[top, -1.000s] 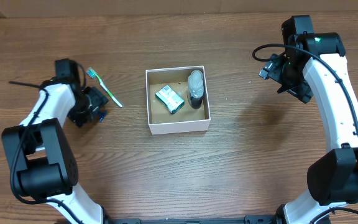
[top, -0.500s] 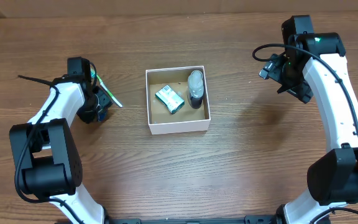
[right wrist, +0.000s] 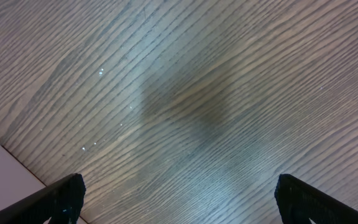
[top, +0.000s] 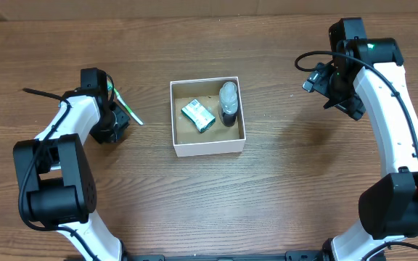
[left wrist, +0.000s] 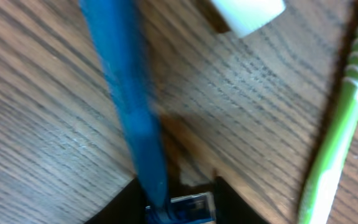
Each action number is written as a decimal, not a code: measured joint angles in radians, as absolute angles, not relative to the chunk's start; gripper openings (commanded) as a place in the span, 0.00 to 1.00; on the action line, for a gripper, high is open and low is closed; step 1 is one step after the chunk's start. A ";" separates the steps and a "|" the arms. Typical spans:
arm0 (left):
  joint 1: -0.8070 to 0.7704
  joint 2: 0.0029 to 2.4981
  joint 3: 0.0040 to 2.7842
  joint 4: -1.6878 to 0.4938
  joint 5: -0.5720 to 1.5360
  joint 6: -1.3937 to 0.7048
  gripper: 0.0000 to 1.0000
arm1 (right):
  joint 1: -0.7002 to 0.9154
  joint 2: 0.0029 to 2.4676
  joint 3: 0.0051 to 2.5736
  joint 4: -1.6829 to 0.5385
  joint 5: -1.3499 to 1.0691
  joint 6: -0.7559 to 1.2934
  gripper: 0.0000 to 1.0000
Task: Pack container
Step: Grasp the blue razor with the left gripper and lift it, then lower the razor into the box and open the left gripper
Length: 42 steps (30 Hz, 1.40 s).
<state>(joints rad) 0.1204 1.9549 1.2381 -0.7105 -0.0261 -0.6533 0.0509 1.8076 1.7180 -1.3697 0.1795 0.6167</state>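
Observation:
The container [top: 207, 151], a white-walled box with a brown floor, sits mid-table and holds a green packet [top: 198, 116] and a clear bottle [top: 228, 101]. To its left, my left gripper [top: 113, 130] is down on the table beside a green toothbrush [top: 125, 106]. In the left wrist view the jaws [left wrist: 176, 191] sit closed against a blue razor [left wrist: 129, 93], whose handle runs away from them. The toothbrush [left wrist: 334, 143] lies to its right. My right gripper [top: 334, 85] hovers open over bare wood [right wrist: 179, 186], holding nothing.
The white end of another small item shows at the top of the left wrist view. A white corner [right wrist: 5, 171] shows low left in the right wrist view. The table is brown wood.
My left gripper moved right toward the toothbrush and narrowed its jaws onto the blue razor. The right arm and the container's contents stayed still.

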 measured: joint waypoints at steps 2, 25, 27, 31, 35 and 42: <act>0.122 1.955 1.243 -0.707 -0.023 -0.655 0.09 | 0.051 1.808 1.718 -1.370 0.180 0.617 1.00; 0.112 1.982 1.785 -1.296 -0.018 -0.486 0.06 | 0.051 1.808 1.718 -1.370 0.180 0.617 1.00; 0.086 1.949 1.865 -1.343 -0.013 -0.447 0.06 | 0.051 1.808 1.718 -1.370 0.180 0.617 1.00; -0.036 1.863 1.961 -1.378 0.001 -0.403 0.06 | 0.051 1.808 1.718 -1.370 0.179 0.617 1.00; -0.215 1.790 1.989 -1.388 0.014 -0.390 0.07 | 0.051 1.808 1.718 -1.370 0.180 0.617 1.00; -0.421 1.781 1.990 -1.406 0.022 -0.474 0.06 | 0.051 1.808 1.718 -1.370 0.179 0.617 1.00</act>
